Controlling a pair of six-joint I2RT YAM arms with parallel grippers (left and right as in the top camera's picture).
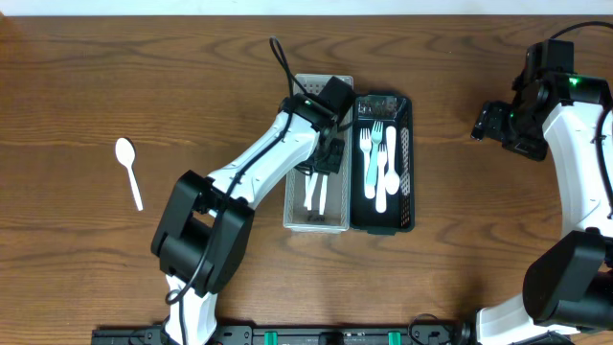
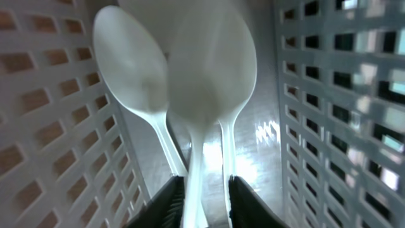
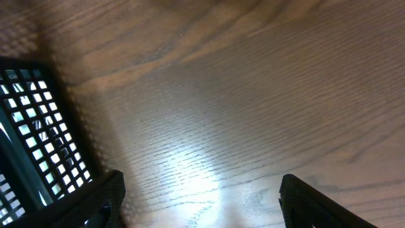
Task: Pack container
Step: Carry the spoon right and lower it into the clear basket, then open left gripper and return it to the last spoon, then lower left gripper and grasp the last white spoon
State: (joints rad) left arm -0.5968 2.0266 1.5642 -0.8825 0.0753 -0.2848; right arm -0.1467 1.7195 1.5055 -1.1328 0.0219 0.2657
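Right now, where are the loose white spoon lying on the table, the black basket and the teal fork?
Loose white spoon (image 1: 133, 182), overhead view, on its handle.
Black basket (image 1: 407, 182), overhead view, on the perforated side wall away from the clear basket.
Teal fork (image 1: 371, 174), overhead view, on its handle.

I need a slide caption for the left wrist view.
Left hand grips a white spoon inside the white basket, beside another spoon.

A brown wooden table (image 1: 460, 144) with bold grain fills the view; a black rail (image 1: 249, 336) lines its near edge.
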